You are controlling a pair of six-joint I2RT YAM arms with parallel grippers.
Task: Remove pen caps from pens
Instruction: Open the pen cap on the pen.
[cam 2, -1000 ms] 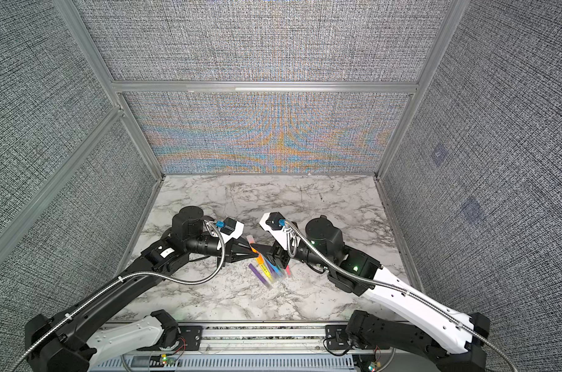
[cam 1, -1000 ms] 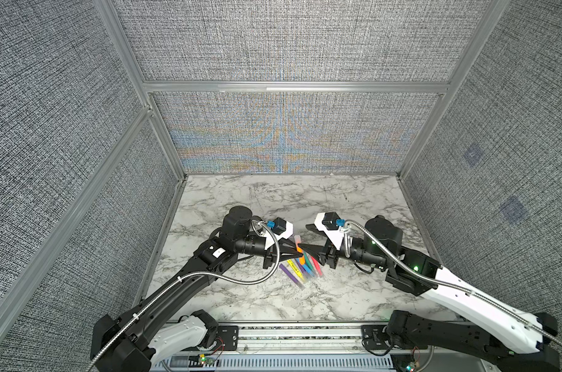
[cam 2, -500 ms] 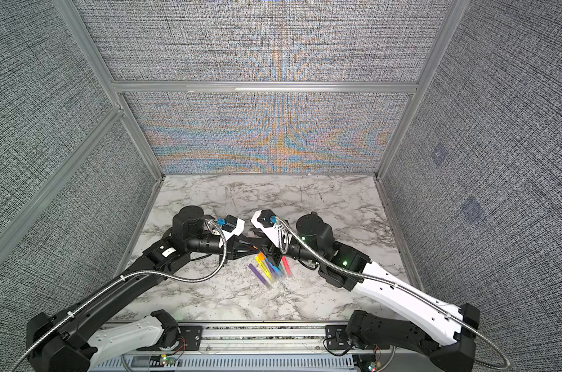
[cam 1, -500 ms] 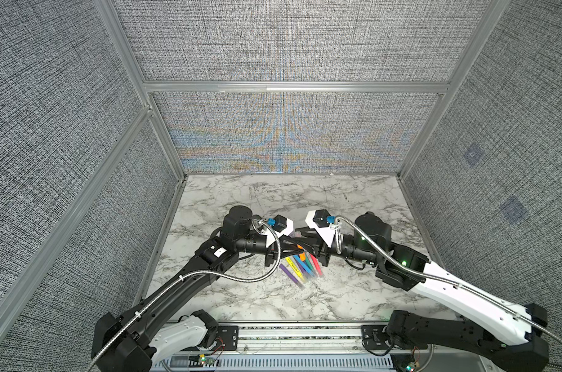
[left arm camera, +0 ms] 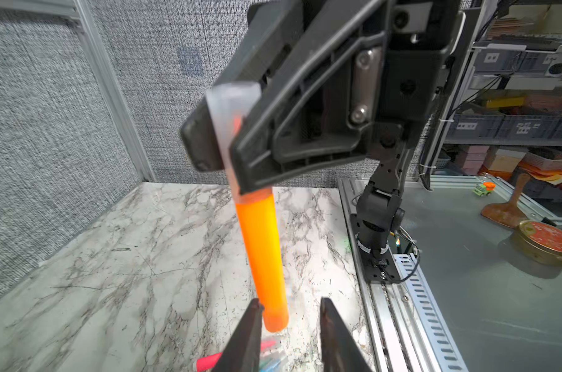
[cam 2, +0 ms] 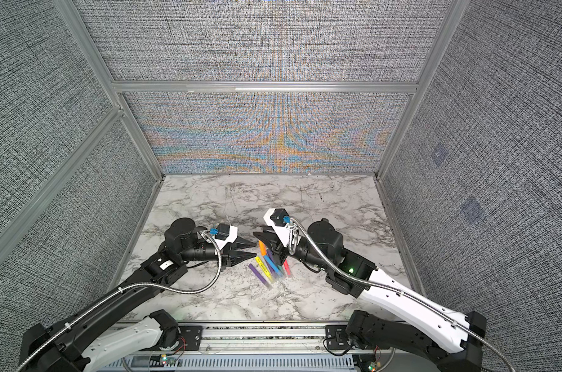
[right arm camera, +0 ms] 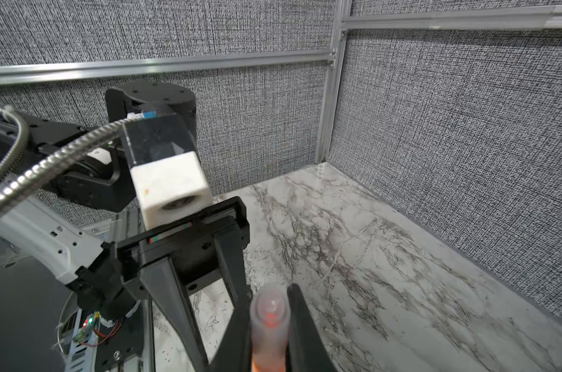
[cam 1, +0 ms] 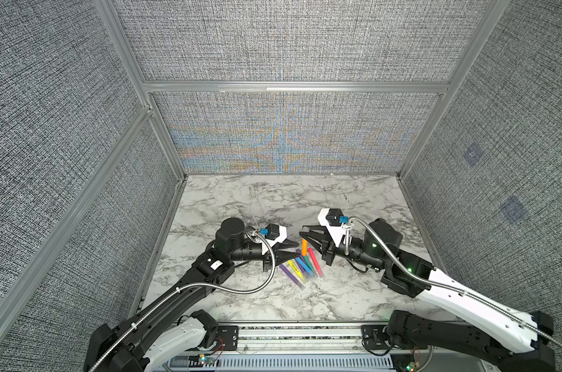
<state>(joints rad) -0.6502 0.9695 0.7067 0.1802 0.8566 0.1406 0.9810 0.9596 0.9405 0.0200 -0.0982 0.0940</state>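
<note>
An orange pen [cam 1: 304, 249] [cam 2: 262, 248] hangs nearly upright above the marble, by the far end of the row of pens. My right gripper [cam 1: 302, 236] [right arm camera: 271, 293] is shut on its clear pen cap [left arm camera: 229, 116] [right arm camera: 270, 309]. My left gripper [cam 1: 296, 249] [left arm camera: 291, 302] stands open with its fingertips just short of the orange barrel [left arm camera: 262, 254]. Several more pens [cam 1: 300, 267] [cam 2: 270, 267] lie side by side on the table below both grippers: purple, yellow, blue, teal and pink-red, with pale clear caps at their near ends.
The marble table [cam 1: 353, 199] is walled by grey fabric panels at the back and both sides. The metal rail [cam 1: 299, 335] with both arm bases runs along the front edge. Cables loop from each wrist. A round red-lidded tin [left arm camera: 547, 243] sits outside the enclosure.
My right gripper moved left to the orange pen and shut on its cap. My left gripper, which held the barrel, has opened and let go.
</note>
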